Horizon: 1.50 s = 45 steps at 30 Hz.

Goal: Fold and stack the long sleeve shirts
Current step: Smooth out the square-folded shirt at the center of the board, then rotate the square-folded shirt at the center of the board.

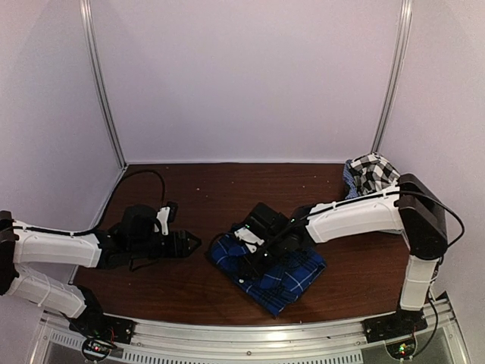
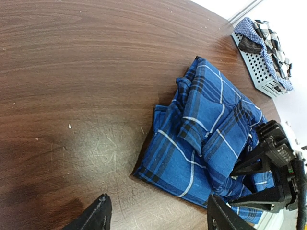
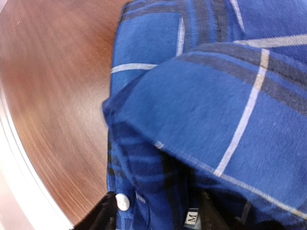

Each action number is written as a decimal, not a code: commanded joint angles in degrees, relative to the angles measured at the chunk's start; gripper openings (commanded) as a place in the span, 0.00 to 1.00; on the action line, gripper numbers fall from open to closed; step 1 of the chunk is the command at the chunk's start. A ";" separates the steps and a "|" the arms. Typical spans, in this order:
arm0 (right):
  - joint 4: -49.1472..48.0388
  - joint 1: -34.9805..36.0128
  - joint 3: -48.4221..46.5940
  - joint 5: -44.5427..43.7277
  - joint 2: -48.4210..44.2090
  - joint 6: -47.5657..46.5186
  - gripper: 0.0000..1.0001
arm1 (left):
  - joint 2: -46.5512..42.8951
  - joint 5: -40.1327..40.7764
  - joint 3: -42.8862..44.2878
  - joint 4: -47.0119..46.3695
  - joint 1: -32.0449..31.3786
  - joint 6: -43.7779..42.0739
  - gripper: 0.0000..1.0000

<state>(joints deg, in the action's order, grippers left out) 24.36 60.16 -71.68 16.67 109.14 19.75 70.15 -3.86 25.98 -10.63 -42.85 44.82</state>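
Note:
The royal-blue plaid shirt (image 1: 279, 271) lies folded in a bundle on the table's middle front; it also shows in the left wrist view (image 2: 201, 129) and fills the right wrist view (image 3: 206, 105). My right gripper (image 1: 254, 256) is down on its left part, jaws apart, with the cloth, a white button and the size label between the fingers (image 3: 98, 218). My left gripper (image 1: 191, 243) is open and empty, just left of the shirt, its fingers (image 2: 96, 218) wide apart over bare wood. The black-and-white checked shirt (image 1: 373, 173) lies bunched in the basket at back right (image 2: 272, 38).
The pale mesh basket (image 2: 261, 72) stands at the table's back right corner and also holds a blue fine-checked cloth. The dark wood table (image 1: 204, 197) ends in a metal rail at the near edge. White walls enclose the back and sides.

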 commanded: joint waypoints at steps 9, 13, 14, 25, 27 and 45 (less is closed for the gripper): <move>2.00 -5.81 8.75 -8.98 -19.60 2.15 0.91 | 8.48 -3.67 -0.49 -10.80 -5.82 3.56 0.69; 0.93 -12.17 13.69 -9.59 -22.89 1.77 0.93 | 14.52 -3.91 1.70 -14.23 -8.79 5.60 0.69; 0.36 -14.03 15.07 -9.40 -23.34 1.52 0.94 | 15.92 -4.28 2.30 -14.91 -9.17 5.84 0.69; -9.99 -19.87 30.75 -0.54 -26.53 3.10 0.86 | 26.83 -6.94 9.86 -15.75 -9.35 5.51 0.53; -12.15 -19.03 33.63 0.63 -28.29 4.55 0.82 | 28.44 -7.83 11.09 -15.71 -8.56 5.54 0.49; -24.79 8.44 35.66 -14.21 -28.23 26.02 0.88 | 42.98 -19.16 28.89 -9.50 10.17 -2.52 0.39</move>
<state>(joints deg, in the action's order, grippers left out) 2.24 64.58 -31.40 9.04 77.89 41.60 111.98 -20.45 50.98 -24.32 -37.87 47.42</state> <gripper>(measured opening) 0.873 0.388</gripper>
